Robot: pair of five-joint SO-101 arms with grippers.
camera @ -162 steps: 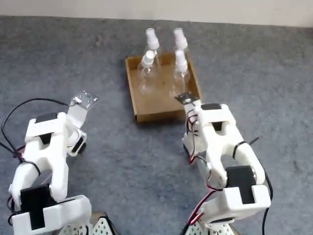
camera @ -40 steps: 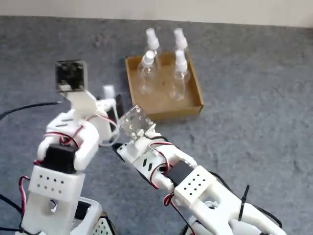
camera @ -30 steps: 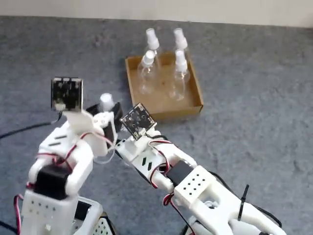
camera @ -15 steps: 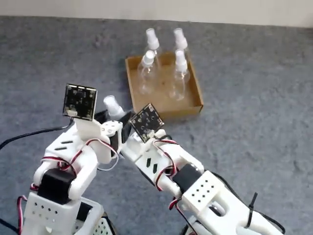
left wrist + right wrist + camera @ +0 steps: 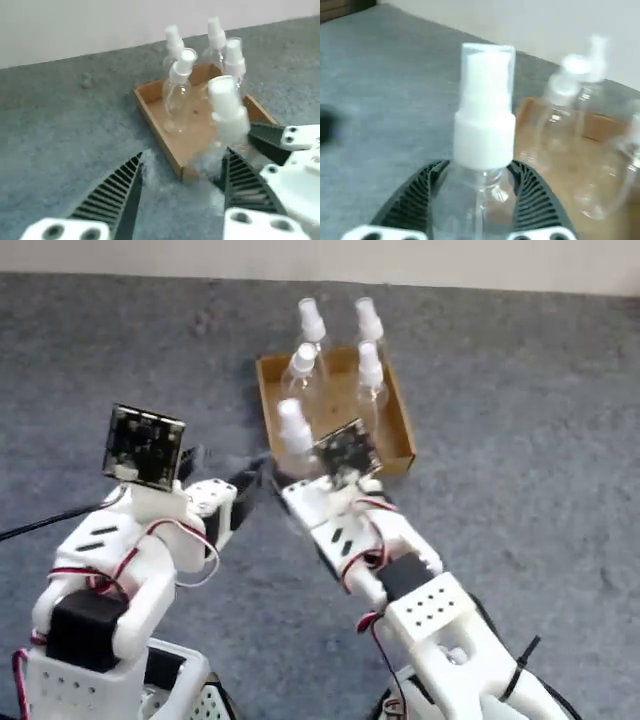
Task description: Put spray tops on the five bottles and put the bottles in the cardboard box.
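Fifth bottle (image 5: 481,200): clear thin plastic, looks empty. Judged light, slick and easily crushed. Best hold is the shoulder just under the white spray top (image 5: 486,120), firm but not hard.

Right claw (image 5: 480,172) grips it there, jaws closed on the neck, bottle upright at the near edge of the cardboard box (image 5: 402,430); over it or just short, cannot tell.

Left claw (image 5: 182,160) is wide open, empty, just beside.

Other bottles (image 5: 300,380), capped, stand in the box.
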